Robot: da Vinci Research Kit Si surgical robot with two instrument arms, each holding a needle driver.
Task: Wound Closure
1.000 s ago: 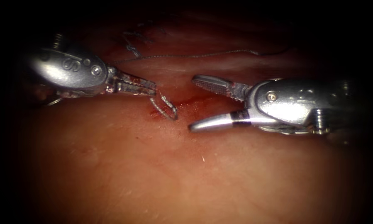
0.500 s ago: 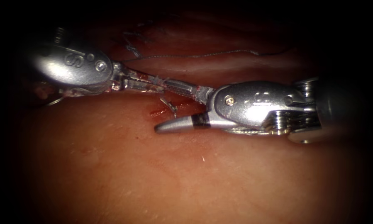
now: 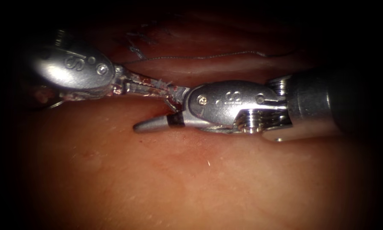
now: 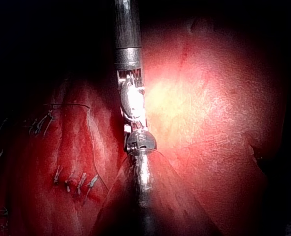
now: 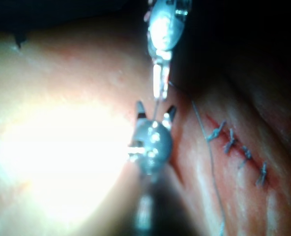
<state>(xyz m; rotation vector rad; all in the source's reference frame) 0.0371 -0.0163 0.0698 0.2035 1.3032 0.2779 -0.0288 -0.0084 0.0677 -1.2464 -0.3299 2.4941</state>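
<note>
- Slid in leftward vs 1 s ago: right tool (image 3: 155,108), from well right of the cut (image 3: 174,111) to right over it, now up against the left tool (image 3: 157,87). Left tool barely budged.
- Right tool's jaws: spread wide, holding nothing afaict. Lower jaw lying on the tissue (image 3: 208,179) just left of the cut, upper one tucked against the left tool's tip. Same story in the right wrist view, w/ both prongs of the right tool (image 5: 156,110) apart and the left tool's tip (image 5: 158,98) poking in between.
- Left tool's jaws: pinched closed, coming at the cut from its left. Looks like holding the needle (image 3: 171,103) near one end, but hard to be sure now.
- Needle: mostly covered by the right tool, just a sliver showing at the cut. Can't say how much sits in the tissue.
- Red fluid (image 3: 160,114) smeared at the cut.
- Thread (image 3: 208,56) running slack across the tissue beyond the cut, off to its right.
- Progress, best guess: several stitches (image 5: 234,142) already in further along the cut (also (image 4: 76,182)), so partway done. This stitch not finished, no knot seen here, rest of the cut still to close.
</note>
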